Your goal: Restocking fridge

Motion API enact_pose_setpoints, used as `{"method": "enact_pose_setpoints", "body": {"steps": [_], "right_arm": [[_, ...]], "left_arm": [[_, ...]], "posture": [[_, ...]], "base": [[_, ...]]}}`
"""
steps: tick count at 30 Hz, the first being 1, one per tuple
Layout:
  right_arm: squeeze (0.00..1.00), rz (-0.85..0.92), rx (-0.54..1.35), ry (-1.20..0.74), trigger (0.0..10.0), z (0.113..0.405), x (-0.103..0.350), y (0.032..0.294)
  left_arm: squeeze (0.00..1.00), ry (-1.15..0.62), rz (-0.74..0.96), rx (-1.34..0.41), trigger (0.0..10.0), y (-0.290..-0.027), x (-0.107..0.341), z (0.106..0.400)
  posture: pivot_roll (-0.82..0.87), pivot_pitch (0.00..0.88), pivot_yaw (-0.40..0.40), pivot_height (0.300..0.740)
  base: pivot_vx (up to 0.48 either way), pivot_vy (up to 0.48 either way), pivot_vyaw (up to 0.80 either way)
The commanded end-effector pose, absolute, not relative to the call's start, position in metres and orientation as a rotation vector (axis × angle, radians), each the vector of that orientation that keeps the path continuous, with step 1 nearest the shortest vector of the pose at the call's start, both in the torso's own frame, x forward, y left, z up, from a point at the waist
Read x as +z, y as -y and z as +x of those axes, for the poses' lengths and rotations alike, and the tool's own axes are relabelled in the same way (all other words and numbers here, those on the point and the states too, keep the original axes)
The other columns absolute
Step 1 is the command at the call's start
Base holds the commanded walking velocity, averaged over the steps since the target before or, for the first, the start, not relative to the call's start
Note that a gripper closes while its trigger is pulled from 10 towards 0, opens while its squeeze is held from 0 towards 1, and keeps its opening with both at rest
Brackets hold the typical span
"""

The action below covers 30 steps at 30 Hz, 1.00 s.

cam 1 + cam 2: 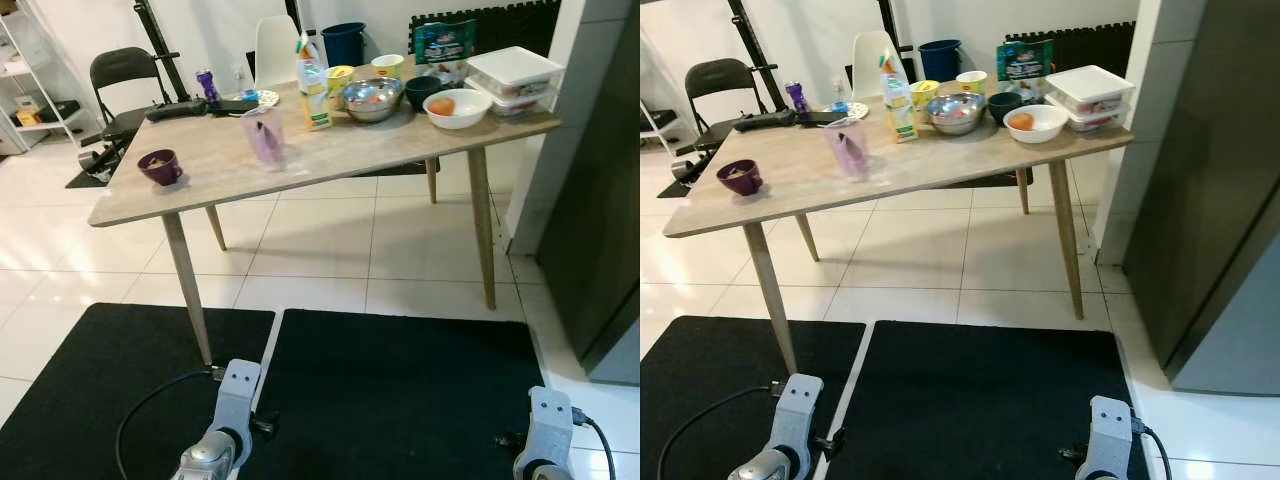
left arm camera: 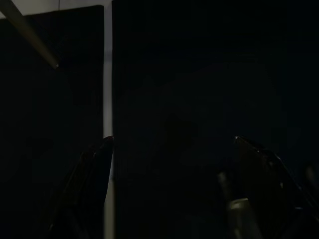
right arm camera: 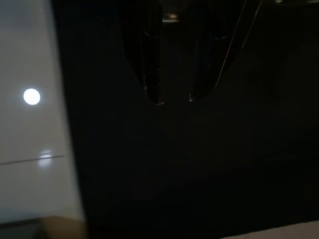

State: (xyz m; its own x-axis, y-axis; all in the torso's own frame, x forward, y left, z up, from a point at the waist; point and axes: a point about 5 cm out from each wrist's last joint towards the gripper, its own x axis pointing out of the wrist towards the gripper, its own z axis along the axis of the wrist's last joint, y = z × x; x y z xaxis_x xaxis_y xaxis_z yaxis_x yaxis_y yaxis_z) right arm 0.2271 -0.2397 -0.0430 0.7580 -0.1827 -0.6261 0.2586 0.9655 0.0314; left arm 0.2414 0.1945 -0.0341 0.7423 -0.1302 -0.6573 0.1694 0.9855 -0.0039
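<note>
Black-fingered left gripper (image 2: 172,189) hanging idle with fingers spread wide above black floor mats (image 1: 400,400); right gripper (image 3: 174,97) likewise low, fingers nearly together around nothing. Beyond, on a light wooden table (image 1: 330,160): yellow-and-white juice carton (image 1: 313,85) upright beside a steel mixing bowl (image 1: 372,100), white bowl (image 1: 458,108), stacked lidded containers (image 1: 515,80), purple cup (image 1: 161,166). Dark fridge (image 1: 1210,200) at right.
</note>
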Motion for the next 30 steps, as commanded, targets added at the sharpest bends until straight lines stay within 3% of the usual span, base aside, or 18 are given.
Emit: {"method": "enact_pose_setpoints", "body": {"steps": [1, 30], "right_arm": [[0.00, 0.127, -0.241, -0.687, 10.0, 0.223, -0.047, 0.238], [0.00, 0.134, -0.234, -0.650, 10.0, 0.236, -0.039, 0.233]], "left_arm": [[0.00, -0.714, 0.052, -0.113, 10.0, -0.202, -0.035, 0.240], [0.00, -0.689, 0.083, -0.145, 10.0, -0.194, -0.036, 0.244]], "posture": [[-0.05, 0.098, 0.153, 0.740], [-0.05, 0.101, 0.141, 0.740]], "base": [[0.000, 0.000, 0.00], [0.000, 0.000, 0.00]]}}
